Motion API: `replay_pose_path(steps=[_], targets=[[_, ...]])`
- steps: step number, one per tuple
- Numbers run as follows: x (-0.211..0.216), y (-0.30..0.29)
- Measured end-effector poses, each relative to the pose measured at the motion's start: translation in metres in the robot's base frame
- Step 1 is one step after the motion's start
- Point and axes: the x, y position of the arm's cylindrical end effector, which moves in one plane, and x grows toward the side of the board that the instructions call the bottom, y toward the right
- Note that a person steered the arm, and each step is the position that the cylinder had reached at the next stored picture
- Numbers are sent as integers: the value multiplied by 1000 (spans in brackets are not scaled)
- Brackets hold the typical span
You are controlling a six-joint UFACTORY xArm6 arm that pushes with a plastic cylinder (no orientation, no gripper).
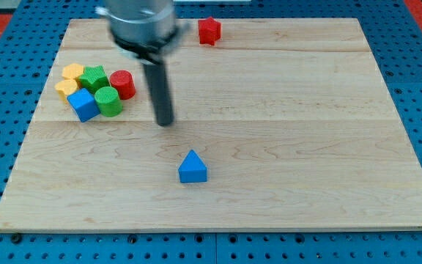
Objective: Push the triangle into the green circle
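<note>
My tip (165,122) down, rod vert.

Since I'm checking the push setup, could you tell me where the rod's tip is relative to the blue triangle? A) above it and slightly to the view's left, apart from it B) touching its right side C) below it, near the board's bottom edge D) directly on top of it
A: my tip stands clear of the blue triangle, toward the view's top and slightly left, with bare board between them.

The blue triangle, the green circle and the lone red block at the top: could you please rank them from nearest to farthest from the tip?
From my tip:
1. Blue triangle, below, slightly right.
2. Green circle, to the left, in the cluster; close to the triangle's distance.
3. Red block, near the top edge.
</note>
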Motion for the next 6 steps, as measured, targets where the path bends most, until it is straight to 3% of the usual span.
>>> replay_pose_path(steps=[1,2,3,4,5,6], targets=[[106,59],[117,35],[45,11],[25,-37],[61,-52],[31,-102]])
